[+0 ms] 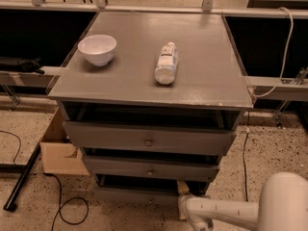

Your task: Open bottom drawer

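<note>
Grey wooden cabinet (144, 139): three drawers stacked under a flat grey worktop (202, 76); stands on a speckled floor (274, 153).
Bottom drawer (134, 195): lowest of the three, with the shortest front, just above the floor. Its long axis is horizontal, running left to right across the view, and its front faces the camera. A dark gap shows above its upper edge. Its front sits no further back than the two fronts above. Its knob is too faint to make out.
Middle drawer (149, 168): grey front with a small round knob at centre, directly above the bottom drawer.
Top drawer (149, 138): widest front, with a larger knob at centre and a dark opening between it and the worktop.
Gripper (184, 192): at the end of a white arm (226, 211) that enters from the lower right of the view. It is low down, at the right end of the bottom drawer's front and close to the floor. It is open; whether it touches the drawer cannot be told.
White bowl (97, 48): upright, on the left part of the worktop.
Plastic bottle (166, 63): lying on its side near the worktop's centre, long axis running front to back, well apart from the bowl.
Cardboard box (57, 153): on the floor, against the cabinet's left side.
Black cable (67, 211): looped on the floor, lower left.
</note>
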Robot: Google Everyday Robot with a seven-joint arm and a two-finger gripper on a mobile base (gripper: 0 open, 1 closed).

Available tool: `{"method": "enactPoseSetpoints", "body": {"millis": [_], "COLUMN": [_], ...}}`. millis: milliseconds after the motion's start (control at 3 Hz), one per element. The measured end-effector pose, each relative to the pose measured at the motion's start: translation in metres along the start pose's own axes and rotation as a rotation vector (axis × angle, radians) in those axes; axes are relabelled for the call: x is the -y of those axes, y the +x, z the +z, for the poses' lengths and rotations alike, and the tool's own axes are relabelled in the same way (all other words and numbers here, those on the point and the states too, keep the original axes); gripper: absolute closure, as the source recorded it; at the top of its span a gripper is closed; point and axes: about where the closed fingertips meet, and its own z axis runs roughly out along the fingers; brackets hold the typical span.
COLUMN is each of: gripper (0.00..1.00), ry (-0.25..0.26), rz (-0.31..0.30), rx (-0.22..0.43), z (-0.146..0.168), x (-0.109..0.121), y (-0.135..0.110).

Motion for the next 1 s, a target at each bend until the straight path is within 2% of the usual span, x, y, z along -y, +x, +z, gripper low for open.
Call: {"method": "enactPoseSetpoints", "body": {"millis": [333, 667, 1000], "gripper": [0.00, 0.00, 0.19], "ry": [-0.034, -0.034, -0.034], "rz": [0.009, 0.009, 0.009], "rx": [0.008, 0.008, 0.008], "z": [0.0138, 0.0138, 0.0138], "x": [-0.0051, -0.0052, -0.0052], "y": [0.0008, 0.0008, 0.0008]}}
